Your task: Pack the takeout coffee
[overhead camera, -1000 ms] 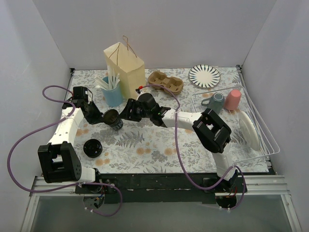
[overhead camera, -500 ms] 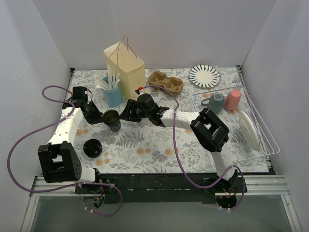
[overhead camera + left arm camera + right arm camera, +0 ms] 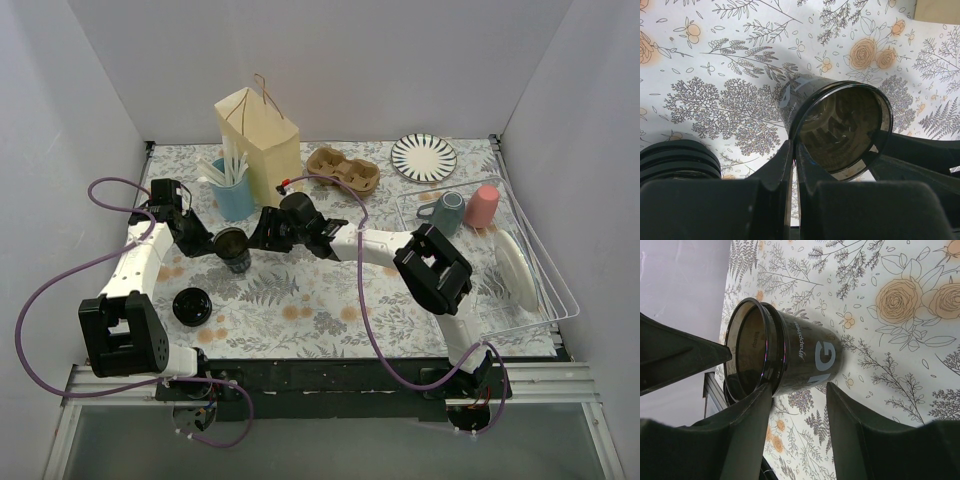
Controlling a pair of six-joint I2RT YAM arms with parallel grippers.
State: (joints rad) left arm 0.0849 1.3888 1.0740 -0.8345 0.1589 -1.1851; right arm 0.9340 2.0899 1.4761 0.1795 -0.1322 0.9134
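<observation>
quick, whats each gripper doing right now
Left gripper: closed, fingers pinching the rim of the coffee cup.
Right gripper: open, fingers either side of the same cup, not clearly gripping it.

One takeout coffee point(image 3: 235, 250); one paper bag point(image 3: 262, 140); one carrier point(image 3: 343, 170); two plates point(image 3: 423, 157); one grey mug point(image 3: 446, 211).

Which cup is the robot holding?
The dark coffee cup, pinched at its rim by the left hand; the blue cup, grey mug and pink cup sit untouched.

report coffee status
Left end effector shut on coffee cup rim. Right end effector open alongside. Coffee cup outside paper bag; blue utensil cup beside bag.
</observation>
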